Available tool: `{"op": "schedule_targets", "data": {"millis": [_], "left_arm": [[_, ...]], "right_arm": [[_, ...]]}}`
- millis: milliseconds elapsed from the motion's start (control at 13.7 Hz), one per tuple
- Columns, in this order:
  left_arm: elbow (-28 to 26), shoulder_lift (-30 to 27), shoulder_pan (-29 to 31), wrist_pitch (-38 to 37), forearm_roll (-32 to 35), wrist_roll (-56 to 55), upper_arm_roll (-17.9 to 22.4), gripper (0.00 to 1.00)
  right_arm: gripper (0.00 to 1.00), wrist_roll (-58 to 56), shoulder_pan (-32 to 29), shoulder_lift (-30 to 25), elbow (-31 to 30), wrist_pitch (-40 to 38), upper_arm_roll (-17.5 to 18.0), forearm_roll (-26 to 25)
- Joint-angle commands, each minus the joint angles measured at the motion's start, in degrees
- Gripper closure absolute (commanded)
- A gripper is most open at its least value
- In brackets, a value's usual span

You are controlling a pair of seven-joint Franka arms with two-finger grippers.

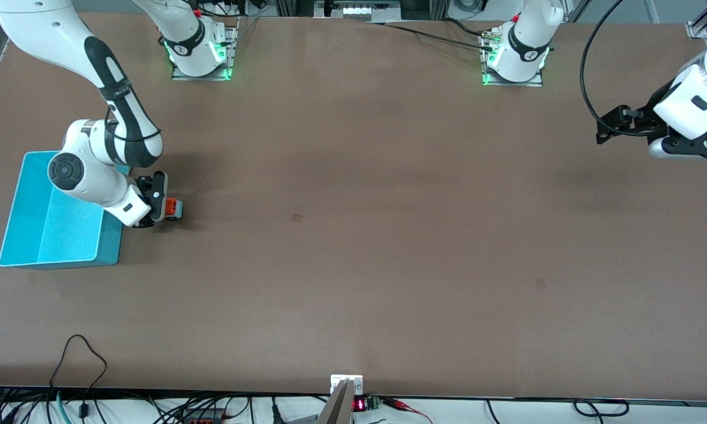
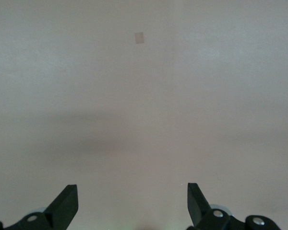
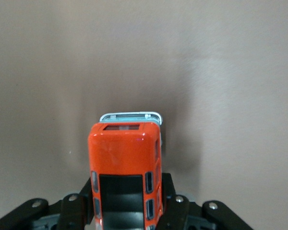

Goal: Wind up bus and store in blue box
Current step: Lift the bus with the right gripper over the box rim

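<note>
The small orange bus [image 1: 174, 208] with black roof windows is held just above the table surface, right beside the blue box [image 1: 109, 246] on the side toward the table's middle. My right gripper [image 1: 158, 204] is shut on the bus. In the right wrist view the bus [image 3: 125, 158] fills the space between the black fingers [image 3: 173, 203], its silver bumper pointing away from the gripper [image 3: 127, 207]. The box is empty at the right arm's end of the table. My left gripper [image 1: 609, 126] waits open and empty above the left arm's end; its view shows spread fingertips [image 2: 67, 201] over bare table.
A small square mark [image 1: 296, 217] lies on the brown tabletop near the middle, and another [image 1: 540, 283] lies nearer the front camera toward the left arm's end. Cables and a small device sit along the table's front edge [image 1: 347, 388].
</note>
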Motion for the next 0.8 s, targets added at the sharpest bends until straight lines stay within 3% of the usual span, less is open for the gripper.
{"op": "schedule_targets", "data": {"millis": [0, 364, 729], "left_arm": [[1.86, 0.85, 0.18, -1.08, -0.47, 0.74, 0.18, 0.0], [1.86, 0.76, 0.18, -1.26, -0.56, 0.74, 0.18, 0.0], [1.86, 0.85, 0.18, -1.26, -0.56, 0.74, 0.27, 0.0]], "right_arm": [[0.91, 0.49, 0.08, -3.67, 1.76, -0.41, 1.14, 0.13], [0.91, 8.29, -1.58, -9.12, 7.93, -3.84, 0.79, 5.74], [0.91, 22.01, -10.53, -9.05, 11.09, -8.24, 0.09, 6.28]]}}
